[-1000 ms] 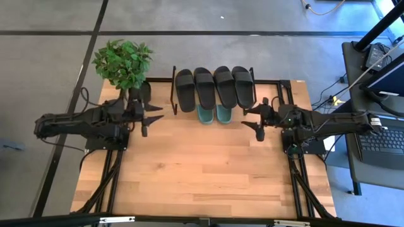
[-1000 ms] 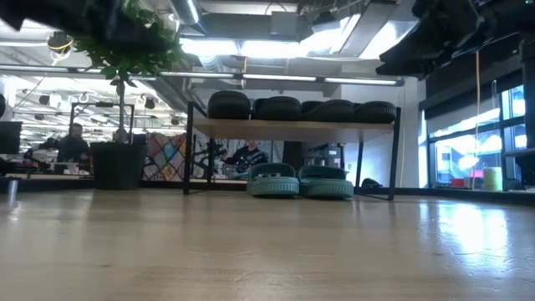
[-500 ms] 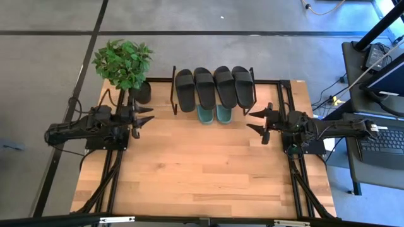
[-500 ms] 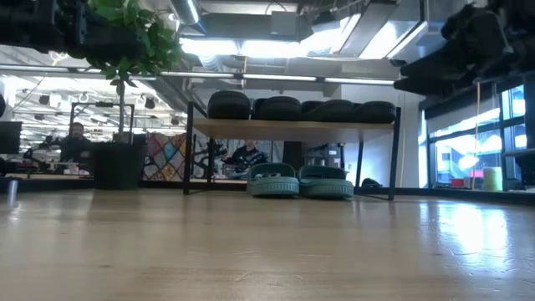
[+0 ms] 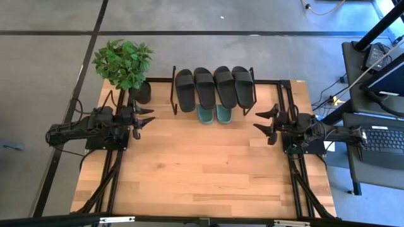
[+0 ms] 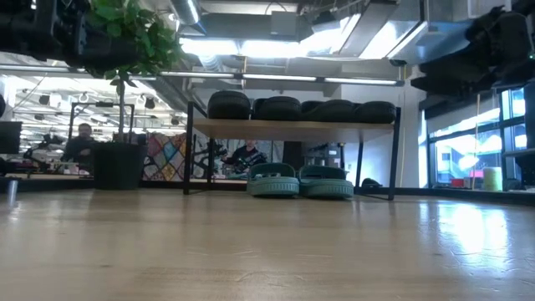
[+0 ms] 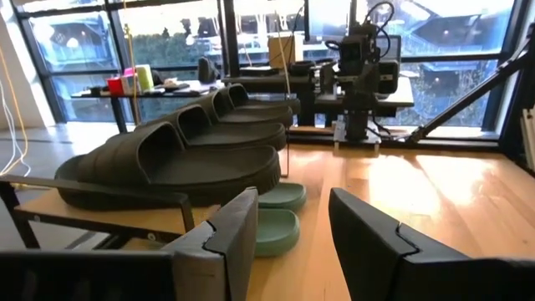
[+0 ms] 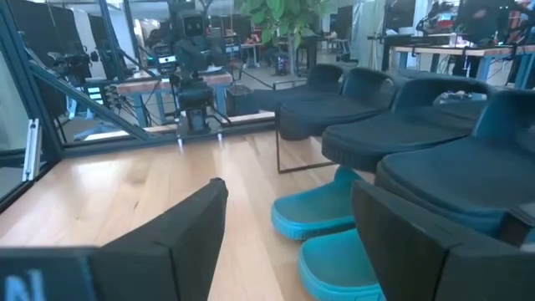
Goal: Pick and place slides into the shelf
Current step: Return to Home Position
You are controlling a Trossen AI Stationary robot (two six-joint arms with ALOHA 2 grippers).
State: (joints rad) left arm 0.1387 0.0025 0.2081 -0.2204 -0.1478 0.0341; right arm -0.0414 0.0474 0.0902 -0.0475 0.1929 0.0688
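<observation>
**Speaker 1:** The left gripper (image 5: 149, 115), where does it sit, and what are its fingers doing?

**Speaker 2:** It hovers over the left edge of the table (image 5: 202, 170), just in front of a potted plant (image 5: 123, 62) at the table's far left corner. Its two dark fingers are spread apart with nothing between them. They point across the table toward the other arm.

**Speaker 1:** And the right gripper (image 5: 258, 120)?

**Speaker 2:** It mirrors the first, over the right edge of the table and facing inward. Its fingers are also spread wide and empty. Both grippers are well apart from the shelf (image 6: 292, 129).

**Speaker 1:** Where are the slides?

**Speaker 2:** The shelf stands at the far middle of the table, between the two arms. Four black slides (image 5: 214, 88) lie side by side on its light wooden top board, filling it from end to end. Two green slides (image 5: 214, 115) rest on the tabletop underneath the board, next to each other. From above, only their near ends show past the front of the board. In the low view they sit under the middle of the board, inside the thin black frame.

**Speaker 1:** Anything else in view?

**Speaker 2:** In the low view a person (image 6: 84, 139) sits far back in the room, beyond the plant.
</observation>
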